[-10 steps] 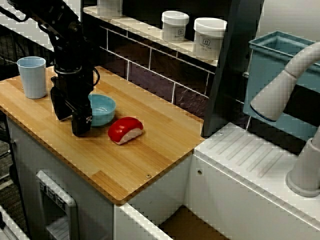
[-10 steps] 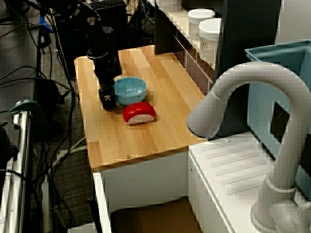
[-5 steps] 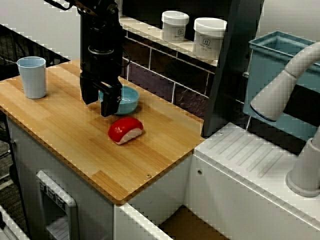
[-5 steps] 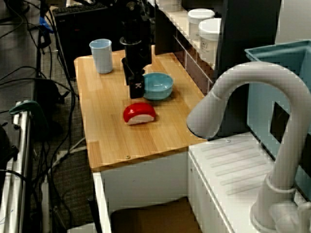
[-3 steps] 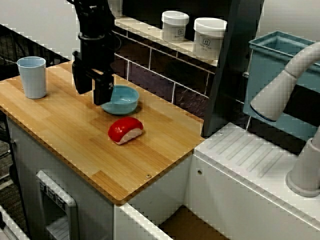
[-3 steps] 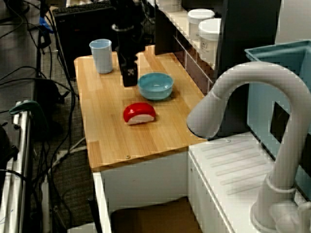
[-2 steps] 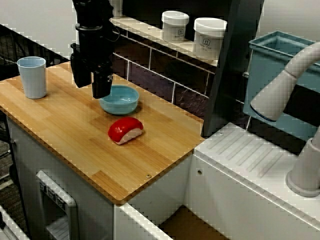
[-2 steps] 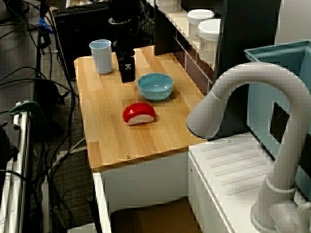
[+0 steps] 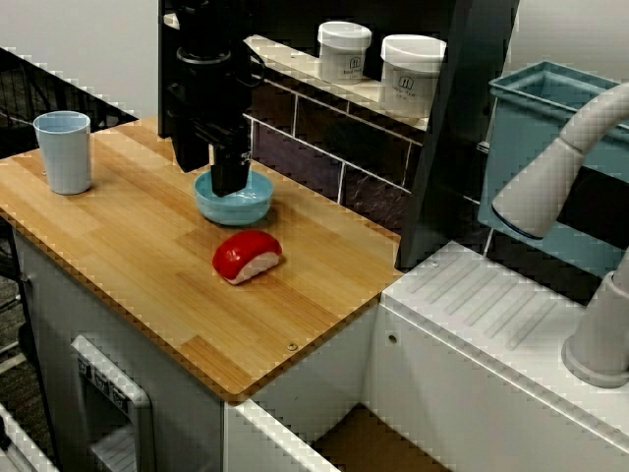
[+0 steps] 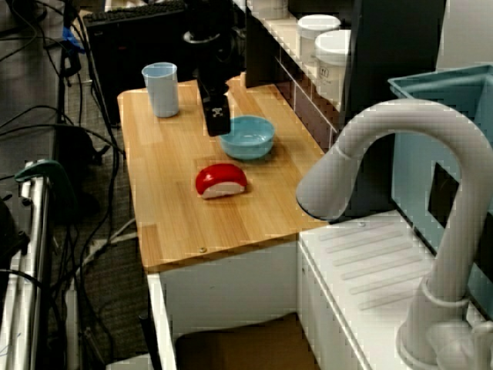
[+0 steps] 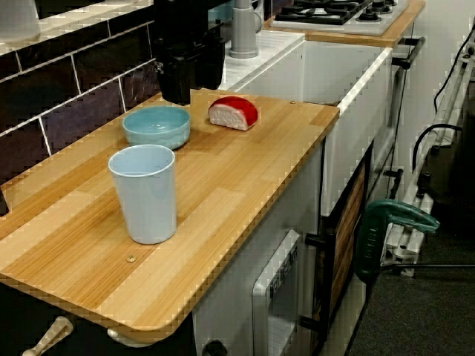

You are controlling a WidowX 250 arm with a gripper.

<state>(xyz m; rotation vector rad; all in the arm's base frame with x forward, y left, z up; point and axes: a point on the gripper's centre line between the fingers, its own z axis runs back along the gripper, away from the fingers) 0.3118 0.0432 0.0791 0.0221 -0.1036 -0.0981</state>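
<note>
Wooden counter [image 9: 147, 256] against the dark tiled wall, and the blue bowl [image 9: 234, 204] sits mid-counter, pretty much straight below the gripper [image 9: 208, 177]. Fingers [image 9: 229, 177] look spread and empty, with one hanging over the bowl's left rim.

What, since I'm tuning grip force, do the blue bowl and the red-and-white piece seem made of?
Blue bowl: probably plastic, possibly glazed ceramic; smooth, even colour, soft sheen.
Red-and-white piece: likely moulded plastic, toy sushi by its look; the red top looks glossy, the white base duller.
</note>
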